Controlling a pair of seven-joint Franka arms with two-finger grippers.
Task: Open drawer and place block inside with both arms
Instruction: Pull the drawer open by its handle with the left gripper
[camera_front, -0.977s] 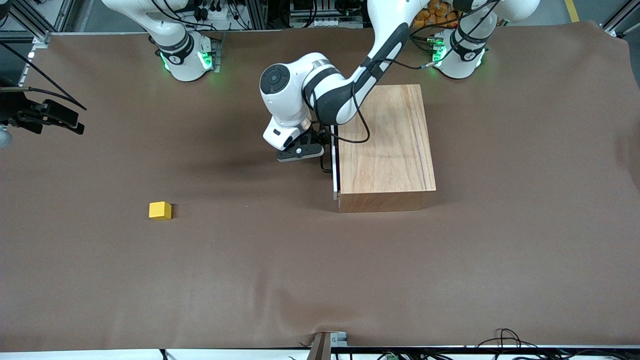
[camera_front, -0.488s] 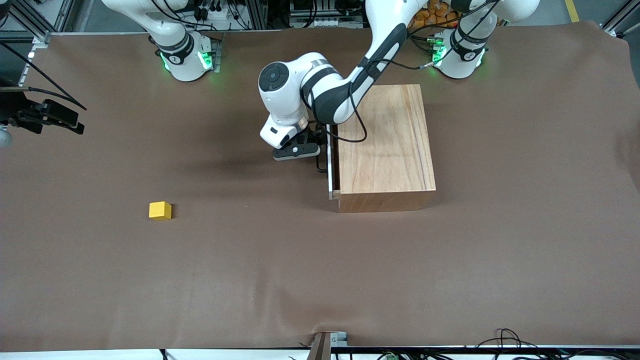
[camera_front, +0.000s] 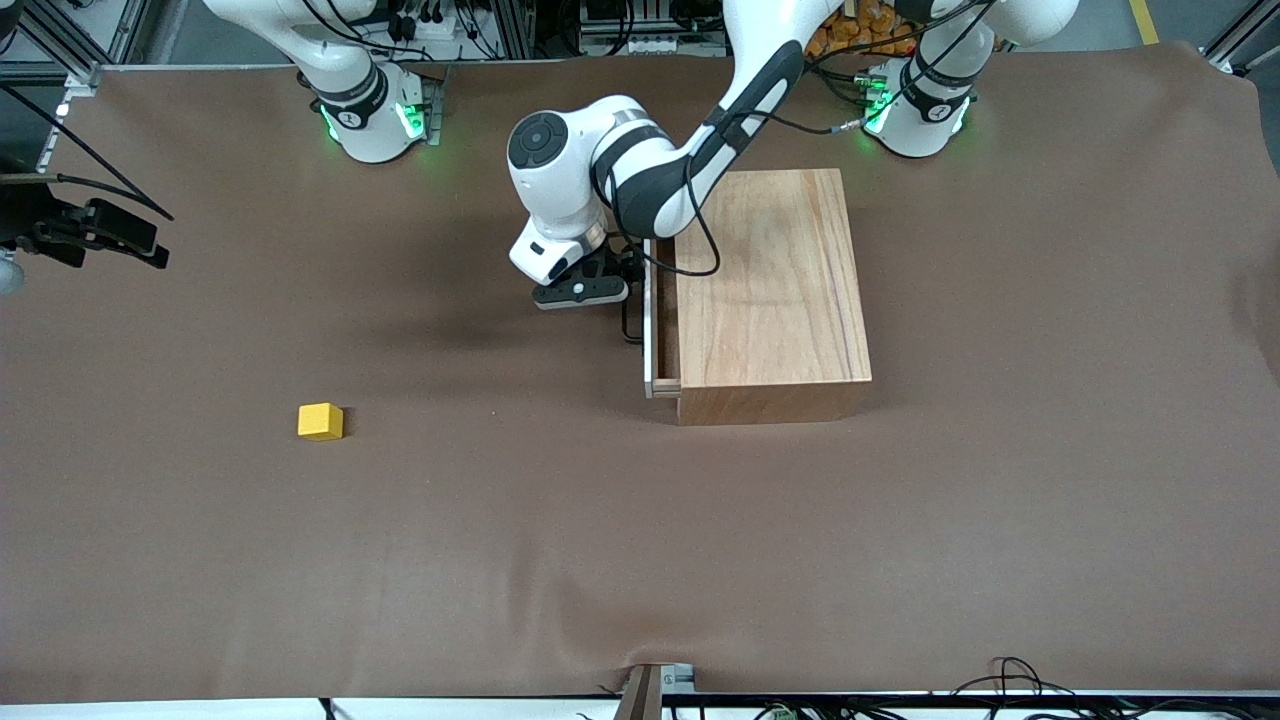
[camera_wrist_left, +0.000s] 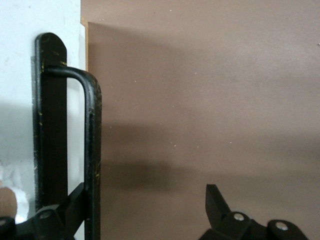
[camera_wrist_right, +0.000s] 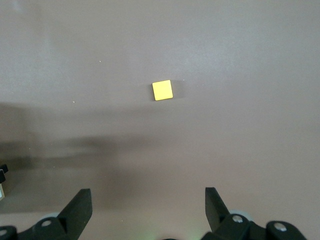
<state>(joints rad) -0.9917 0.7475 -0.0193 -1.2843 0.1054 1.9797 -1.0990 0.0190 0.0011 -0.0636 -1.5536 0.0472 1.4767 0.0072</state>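
The wooden box (camera_front: 770, 290) stands in the table's middle. Its drawer (camera_front: 650, 340) is pulled out a little toward the right arm's end, showing a narrow strip of its inside. My left gripper (camera_front: 622, 283) is at the drawer's front, open. In the left wrist view (camera_wrist_left: 145, 192) one finger sits between the black handle (camera_wrist_left: 92, 150) and the pale front panel (camera_wrist_left: 20, 60); the other is well clear of it. The yellow block (camera_front: 320, 421) lies on the cloth toward the right arm's end. My right gripper (camera_wrist_right: 147, 200) is open and empty, high over the cloth, with the block (camera_wrist_right: 162, 90) below.
A brown cloth (camera_front: 600, 550) covers the table. My right gripper with its cables reaches in at the table's edge at the right arm's end. Cables lie along the edge nearest the front camera (camera_front: 1010, 680).
The drawer has slid out from shut to a little open, toward the right arm's end. My left gripper moved the same way with the handle. The block has not moved.
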